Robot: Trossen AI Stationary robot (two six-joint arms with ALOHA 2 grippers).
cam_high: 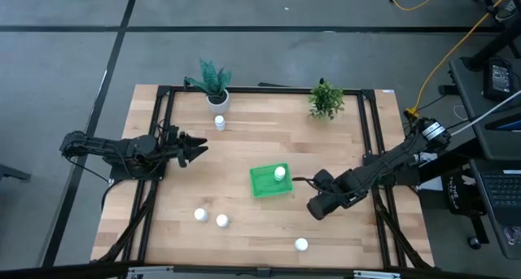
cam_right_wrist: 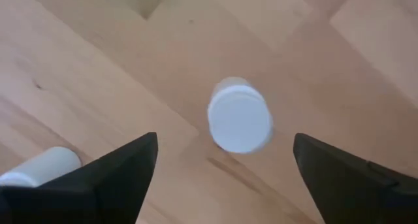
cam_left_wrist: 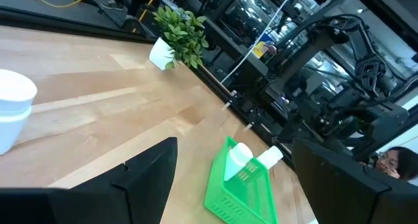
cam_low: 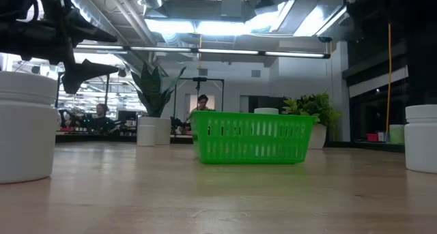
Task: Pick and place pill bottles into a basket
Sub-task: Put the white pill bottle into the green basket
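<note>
The green basket (cam_high: 264,185) stands mid-table and also shows in the low view (cam_low: 252,137) and the left wrist view (cam_left_wrist: 238,191). A white pill bottle (cam_high: 280,173) stands in the basket. More bottles stand on the table: one near the far plant pot (cam_high: 220,122), two at the near left (cam_high: 200,215) (cam_high: 221,220), one near the front edge (cam_high: 301,245). My left gripper (cam_high: 198,149) is open and empty, left of the basket. My right gripper (cam_high: 312,211) is open, right of the basket, above another bottle (cam_right_wrist: 239,116), which stands upright below the spread fingers, untouched.
Two potted plants stand at the table's far edge, one in a white pot (cam_high: 213,82) and one to its right (cam_high: 326,98). Black frame rails (cam_high: 370,149) run along the table's sides. Bare wood lies between the basket and the near edge.
</note>
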